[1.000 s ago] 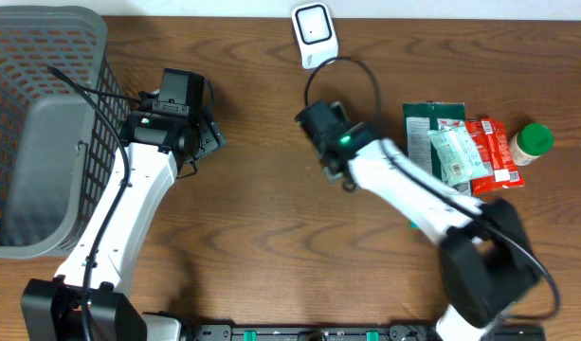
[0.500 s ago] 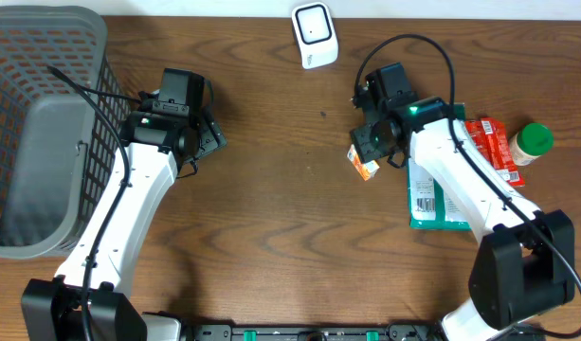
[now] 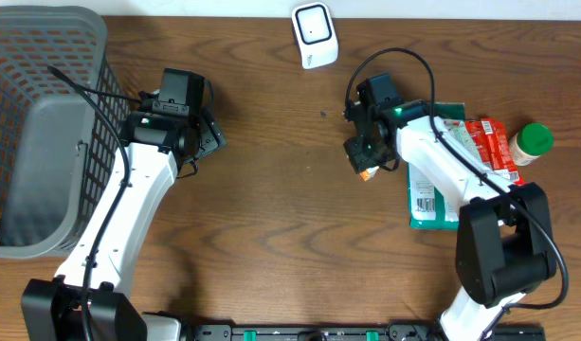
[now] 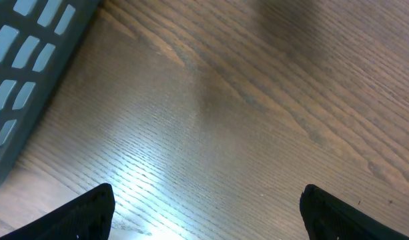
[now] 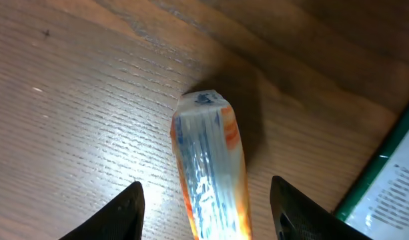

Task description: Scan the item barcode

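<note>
The right gripper (image 3: 364,156) reached down, open, for the packet (image 5: 211,173), likely for presenting to the scanner (image 3: 315,35); the left gripper (image 4: 204,213) stood wide, empty.

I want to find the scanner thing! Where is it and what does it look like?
Look at the far edge of the wooden table, about the middle. The scanner lies there alone: small, white, rounded, with a dark square outline on top, unlike the colourful packets at the right.

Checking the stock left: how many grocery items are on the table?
4: orange packet at the right gripper, green pouch, red packet, green-capped jar. More may be hidden under the arm.
</note>
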